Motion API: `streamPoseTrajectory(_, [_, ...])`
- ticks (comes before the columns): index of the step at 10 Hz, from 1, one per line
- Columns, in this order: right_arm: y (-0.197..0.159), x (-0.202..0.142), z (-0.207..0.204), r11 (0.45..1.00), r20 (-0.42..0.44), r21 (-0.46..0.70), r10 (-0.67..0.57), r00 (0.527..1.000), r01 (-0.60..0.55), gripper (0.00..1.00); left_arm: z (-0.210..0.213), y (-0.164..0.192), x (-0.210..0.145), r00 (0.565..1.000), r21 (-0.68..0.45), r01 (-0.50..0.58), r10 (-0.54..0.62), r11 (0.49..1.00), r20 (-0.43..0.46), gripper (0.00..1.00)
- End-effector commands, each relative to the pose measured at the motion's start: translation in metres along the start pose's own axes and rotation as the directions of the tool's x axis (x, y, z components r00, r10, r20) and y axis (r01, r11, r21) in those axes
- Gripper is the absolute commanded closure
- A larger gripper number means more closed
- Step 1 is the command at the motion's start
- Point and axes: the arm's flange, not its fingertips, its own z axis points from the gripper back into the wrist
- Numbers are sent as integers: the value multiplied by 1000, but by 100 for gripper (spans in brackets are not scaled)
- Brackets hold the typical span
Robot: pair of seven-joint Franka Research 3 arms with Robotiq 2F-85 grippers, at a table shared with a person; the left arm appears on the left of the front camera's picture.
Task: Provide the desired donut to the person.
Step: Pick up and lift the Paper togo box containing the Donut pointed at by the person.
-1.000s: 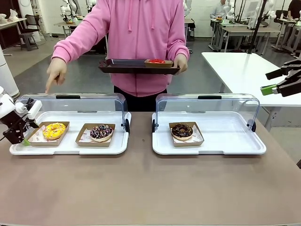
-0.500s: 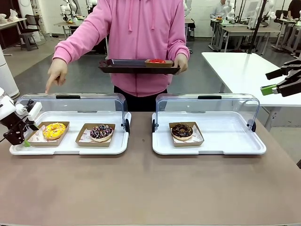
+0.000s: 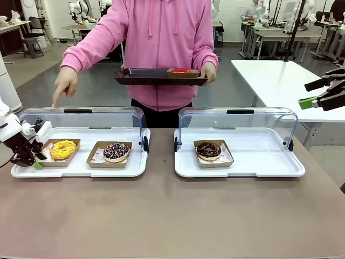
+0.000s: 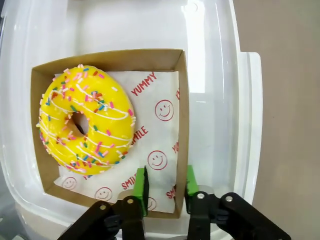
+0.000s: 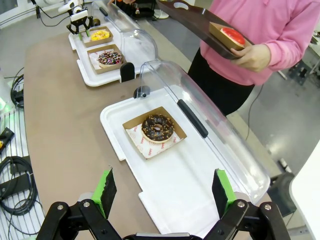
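The yellow donut (image 4: 85,120) is coated in glossy icing, roughened by coloured sprinkles; its cardboard box (image 4: 183,100) is made of plain brown card, matt, and is lined with thin printed paper (image 4: 157,112); the white trays (image 3: 237,171) are of smooth, shiny plastic, and their lids (image 3: 237,123) of clear, glossy plastic; the table (image 3: 161,216) is finished in matt brown; the hoodie (image 3: 183,27) worn by the person (image 3: 161,59) is of soft pink cloth; the left gripper (image 4: 166,184) is of matt black plastic, faced with smooth green pads (image 4: 142,186).
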Motion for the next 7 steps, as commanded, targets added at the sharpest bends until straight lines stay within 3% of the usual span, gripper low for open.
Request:
streamPoseTrajectory(1, [0,-1,-2,1000,0,5,-2,1000,2,0,6,3,0,1000,-12,-6,6,1000,-11,100])
streamPoseTrajectory(4, [0,-1,-2,1000,0,5,-2,1000,2,0,23,-13,14,999,-11,39,-40,999,-26,100])
streamPoseTrajectory(7, [0,-1,-2,1000,0,5,-2,1000,2,0,53,-50,36,996,-65,78,-81,995,-35,100])
